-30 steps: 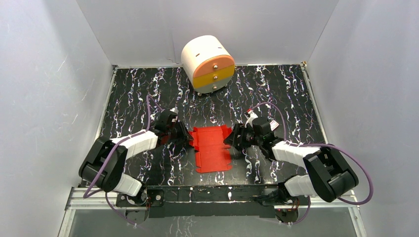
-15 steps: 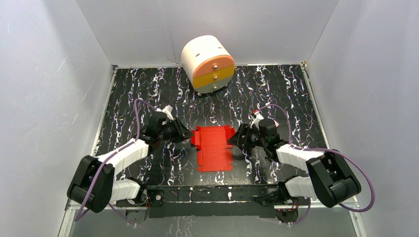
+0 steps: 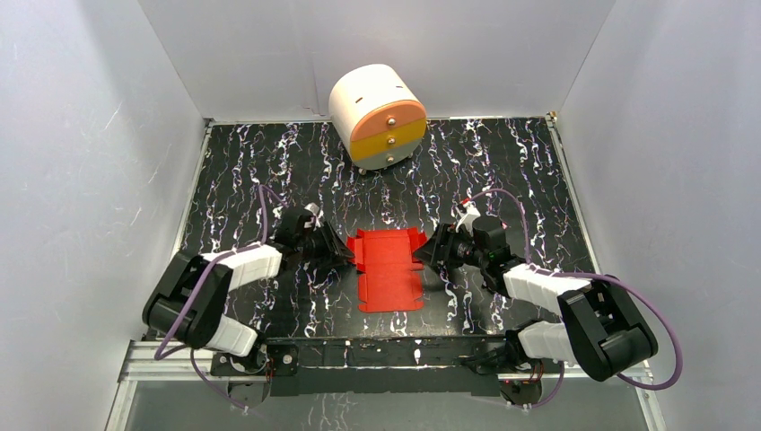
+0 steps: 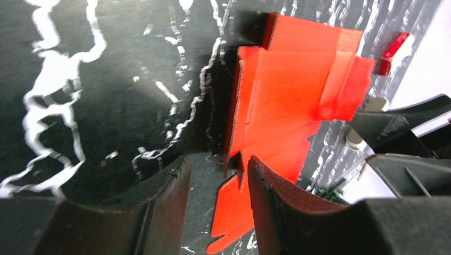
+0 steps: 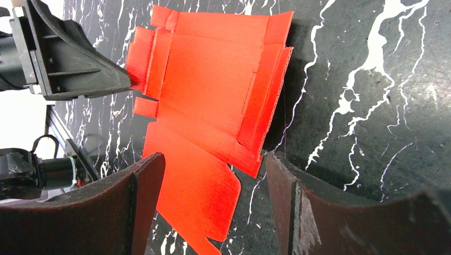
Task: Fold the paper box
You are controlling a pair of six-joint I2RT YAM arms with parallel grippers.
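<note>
Lying unfolded on the worktop [image 3: 502, 171] toward its near edge, the paper box [image 3: 388, 269] sat hemmed between the left gripper [image 3: 339, 251] and right gripper [image 3: 429, 254], both released, their tips partly hiding its side flaps from above. Farther back stood a round drawer unit [image 3: 378, 115].

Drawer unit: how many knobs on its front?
3, stacked in a line on the drawer unit front: top knob on the orange band, middle knob on the yellow, bottom knob on the pale one. None looks hidden.

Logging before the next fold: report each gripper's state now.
Left gripper: open, paper box edge between its fingers, not clamped.
Right gripper: open wide, holding nothing.
</note>
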